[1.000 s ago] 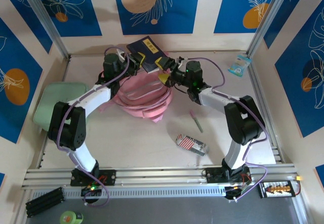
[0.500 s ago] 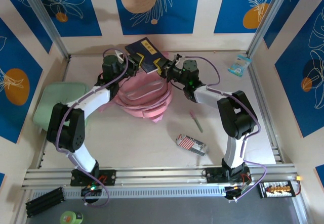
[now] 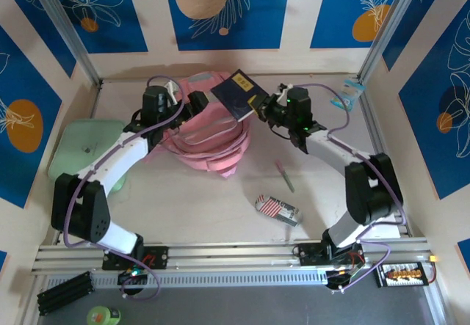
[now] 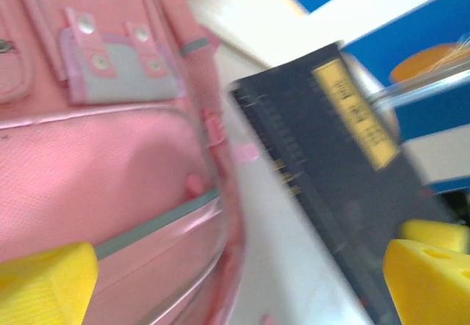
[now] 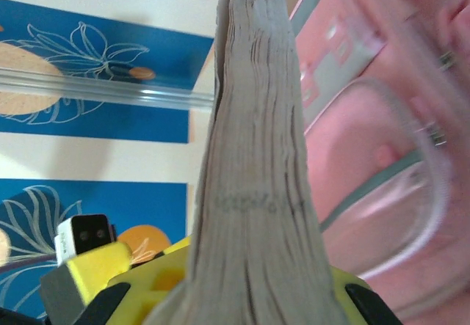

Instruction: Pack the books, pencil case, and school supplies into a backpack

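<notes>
Since a second ago the navy book (image 3: 239, 95) has passed from the left hand (image 3: 197, 103) to the right hand (image 3: 263, 107), shifting rightward. Now spread wide, the left hand holds nothing, with the book just beside its right finger (image 4: 429, 274). The right hand is clamped on the book's edge (image 5: 253, 178), holding it tilted just above the pink backpack (image 3: 209, 143).
</notes>
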